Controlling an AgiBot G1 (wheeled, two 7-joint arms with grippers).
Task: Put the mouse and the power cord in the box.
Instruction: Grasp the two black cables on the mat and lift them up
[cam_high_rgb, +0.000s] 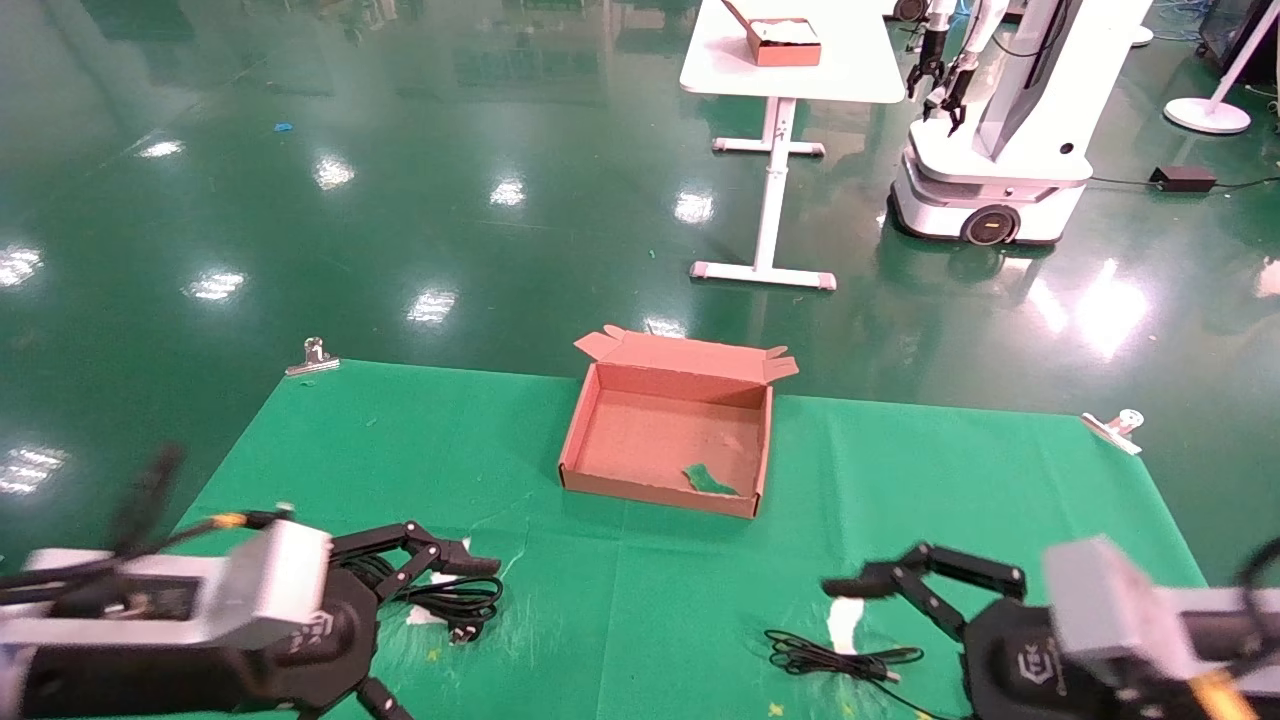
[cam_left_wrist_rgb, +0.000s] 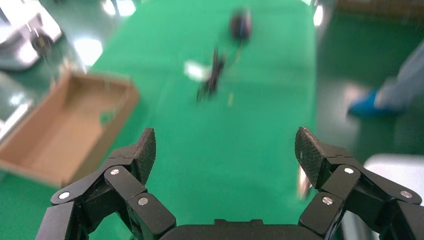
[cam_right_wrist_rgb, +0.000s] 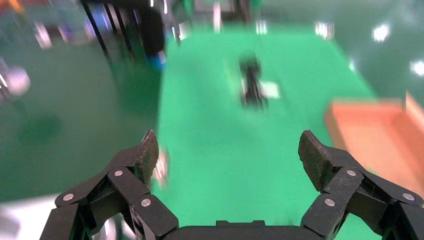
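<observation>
The open brown box (cam_high_rgb: 640, 432) lies on the green cloth at mid table, its flap folded back. The coiled black power cord (cam_high_rgb: 455, 600) lies at the front left, just under my open left gripper (cam_left_wrist_rgb: 225, 150), whose upper finger (cam_high_rgb: 440, 556) reaches over it. The right wrist view shows the same cord (cam_right_wrist_rgb: 252, 82) farther off. The mouse's thin bundled cable (cam_high_rgb: 835, 660) lies at the front right, beside my open right gripper (cam_right_wrist_rgb: 227, 150). My right arm hides the mouse from the head view. The left wrist view shows the mouse (cam_left_wrist_rgb: 240, 24) beyond its cable (cam_left_wrist_rgb: 212, 75). Neither gripper holds anything.
A green scrap (cam_high_rgb: 712, 480) lies inside the box. Metal clamps (cam_high_rgb: 313, 357) (cam_high_rgb: 1115, 428) pin the cloth at the far corners. Beyond my table stand a white table with a smaller box (cam_high_rgb: 785, 40) and another robot (cam_high_rgb: 990, 150). A blue shoe (cam_left_wrist_rgb: 367, 102) shows beside the table.
</observation>
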